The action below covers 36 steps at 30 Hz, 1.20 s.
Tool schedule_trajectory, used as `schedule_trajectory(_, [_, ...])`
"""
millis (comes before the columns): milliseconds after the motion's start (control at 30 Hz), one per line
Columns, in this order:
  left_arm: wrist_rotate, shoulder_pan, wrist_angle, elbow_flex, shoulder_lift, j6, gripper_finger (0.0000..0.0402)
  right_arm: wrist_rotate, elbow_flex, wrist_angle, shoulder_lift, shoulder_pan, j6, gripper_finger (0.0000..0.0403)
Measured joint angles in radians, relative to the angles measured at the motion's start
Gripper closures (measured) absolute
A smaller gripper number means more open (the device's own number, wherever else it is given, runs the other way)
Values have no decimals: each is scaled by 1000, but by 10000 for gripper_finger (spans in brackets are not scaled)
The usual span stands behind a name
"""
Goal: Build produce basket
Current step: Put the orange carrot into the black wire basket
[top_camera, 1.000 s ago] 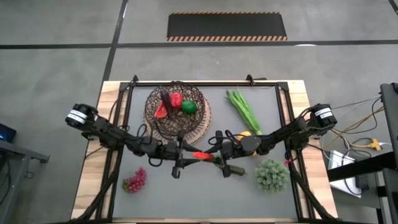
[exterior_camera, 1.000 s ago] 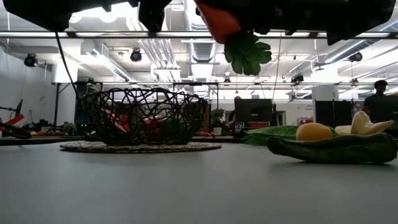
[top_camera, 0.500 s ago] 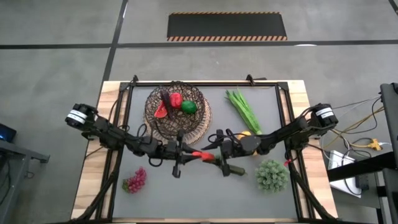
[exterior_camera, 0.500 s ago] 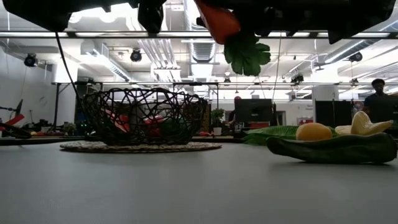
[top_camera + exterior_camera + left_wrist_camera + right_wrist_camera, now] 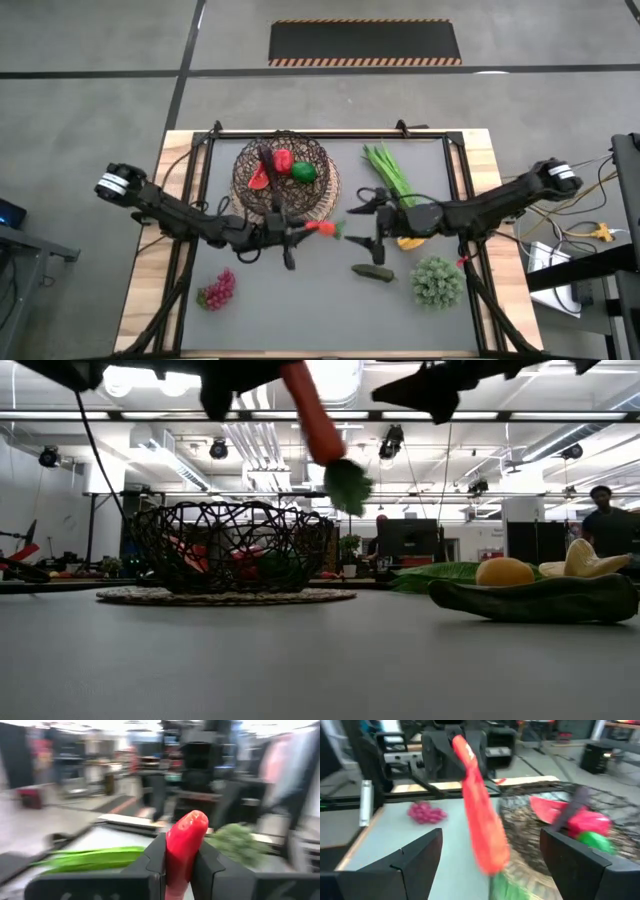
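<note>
- High view: the left tool (image 5: 292, 232), beside the basket (image 5: 285, 178), is clenched on the carrot (image 5: 322, 228); its long axis slants down, leafy end away from the tool.
- Left arm reaches high over the tabletop (image 5: 300, 295).
- Right tool (image 5: 375, 222) hangs released, past the carrot's leaves.
- Basket is dark openwork on a woven disc.

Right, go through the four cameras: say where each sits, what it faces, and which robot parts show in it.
High view: overhead, looking straight down; both arms show, the left gripper holding the carrot beside the basket.
Low view: at tabletop height, facing the room; arms enter from above.
Left wrist view: on the left arm, looking past its fingers clamping the carrot.
Right wrist view: on the right arm, facing the basket past its open fingers.
All four share the carrot.
</note>
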<state>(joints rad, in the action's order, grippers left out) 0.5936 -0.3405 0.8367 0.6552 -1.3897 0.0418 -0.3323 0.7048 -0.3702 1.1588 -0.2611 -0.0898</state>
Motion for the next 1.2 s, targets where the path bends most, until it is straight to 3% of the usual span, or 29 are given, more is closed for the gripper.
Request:
schedule_trajectory(133, [180, 2, -80, 6, 95, -4, 368, -38, 0, 103, -86, 0, -3, 90])
schedule_trajectory(400, [212, 9, -97, 1, 281, -48, 368, -60, 0, 175, -145, 0, 34, 107])
schedule_trajectory(533, [355, 30, -227, -8, 330, -36, 368, -127, 0, 189, -132, 0, 82, 113])
schedule_trajectory(667, [510, 67, -439, -15, 325, 126, 368, -150, -1, 203, -106, 0, 103, 117])
schedule_trajectory(833, [515, 146, -574, -26, 256, 332, 368, -150, -1, 202, -95, 2, 126, 115])
schedule_trajectory(1200, [512, 256, -556, -19, 115, 346, 368, -151, -1, 205, -98, 6, 135, 124])
